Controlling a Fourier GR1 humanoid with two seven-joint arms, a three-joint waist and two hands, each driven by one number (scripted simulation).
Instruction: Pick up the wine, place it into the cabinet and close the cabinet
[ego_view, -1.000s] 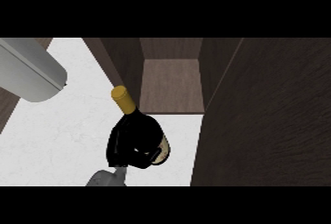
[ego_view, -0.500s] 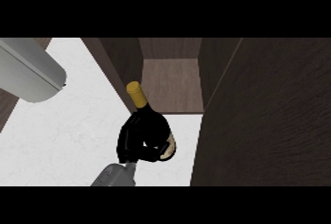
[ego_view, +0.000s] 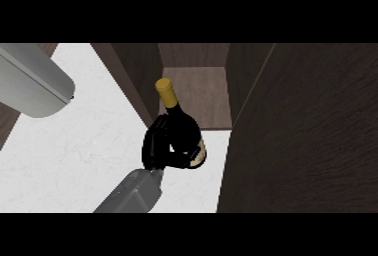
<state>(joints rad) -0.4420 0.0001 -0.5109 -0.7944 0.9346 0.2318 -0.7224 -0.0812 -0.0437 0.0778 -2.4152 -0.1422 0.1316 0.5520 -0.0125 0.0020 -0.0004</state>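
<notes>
**The bottle gets closer to the cabinet**

The left robot hand (ego_view: 164, 145) has its black fingers curled around the dark glass wine bottle with the gold top (ego_view: 176, 125). The bottle has moved up and to the right from where it was a moment ago. Its gold top now points into the opening of the dark brown wooden cabinet (ego_view: 193, 97). That likely means the putting-in step is close, and the closing step comes after.

The opening is narrow. The cabinet's left wall (ego_view: 136, 80) is just beside the bottle's neck. The big dark wooden door (ego_view: 310, 130) stands open on the right, near the robot hand. The white table (ego_view: 66, 150) has free room to the left. A grey rounded object shows at the upper left.
</notes>
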